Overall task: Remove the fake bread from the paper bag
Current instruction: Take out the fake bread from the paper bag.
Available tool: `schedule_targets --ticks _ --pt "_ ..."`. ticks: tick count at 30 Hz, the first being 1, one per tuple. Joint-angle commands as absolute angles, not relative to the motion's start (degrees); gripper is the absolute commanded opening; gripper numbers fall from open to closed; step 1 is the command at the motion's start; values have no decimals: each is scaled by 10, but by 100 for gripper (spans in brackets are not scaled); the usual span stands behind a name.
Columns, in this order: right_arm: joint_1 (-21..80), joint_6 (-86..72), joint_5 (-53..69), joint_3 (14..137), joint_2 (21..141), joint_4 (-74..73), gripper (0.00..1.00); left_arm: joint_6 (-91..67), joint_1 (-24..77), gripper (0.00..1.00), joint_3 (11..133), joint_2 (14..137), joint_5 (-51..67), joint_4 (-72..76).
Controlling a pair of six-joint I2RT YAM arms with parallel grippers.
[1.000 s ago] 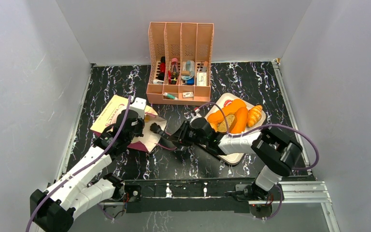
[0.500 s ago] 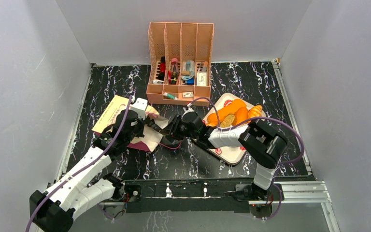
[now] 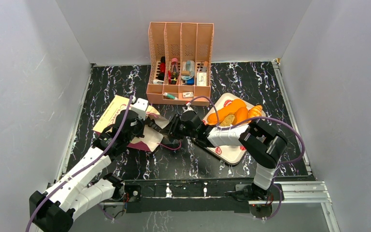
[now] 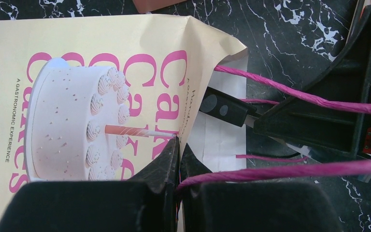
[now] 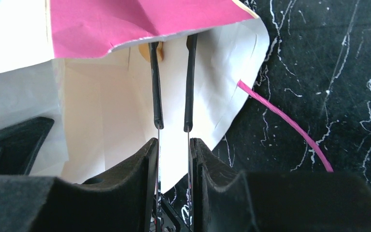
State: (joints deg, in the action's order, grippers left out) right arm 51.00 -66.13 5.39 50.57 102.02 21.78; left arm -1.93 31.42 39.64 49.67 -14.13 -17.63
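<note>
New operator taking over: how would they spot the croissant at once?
Start at the peach file organiser against the back wall, then drop to the white tray just in front of it, to the right. The croissant lies at the tray's far right corner; it is the small, ridged, curved piece, while the loaves beside it are long and smooth.

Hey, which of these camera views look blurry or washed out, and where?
Top external view: sharp, evenly lit. Left wrist view: the print on the paper bag is crisp; the left pincer, close to the lens, is dark and soft. Right wrist view: the bag's pale inside looks washed out; the right pincer is a blurred black mass near the lens.
</note>
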Motion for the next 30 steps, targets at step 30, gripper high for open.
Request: schedule_targets --ticks 30 --pt "504 -689 57 695 1200 257 26 -16 317 0 387 475 -73 -160"
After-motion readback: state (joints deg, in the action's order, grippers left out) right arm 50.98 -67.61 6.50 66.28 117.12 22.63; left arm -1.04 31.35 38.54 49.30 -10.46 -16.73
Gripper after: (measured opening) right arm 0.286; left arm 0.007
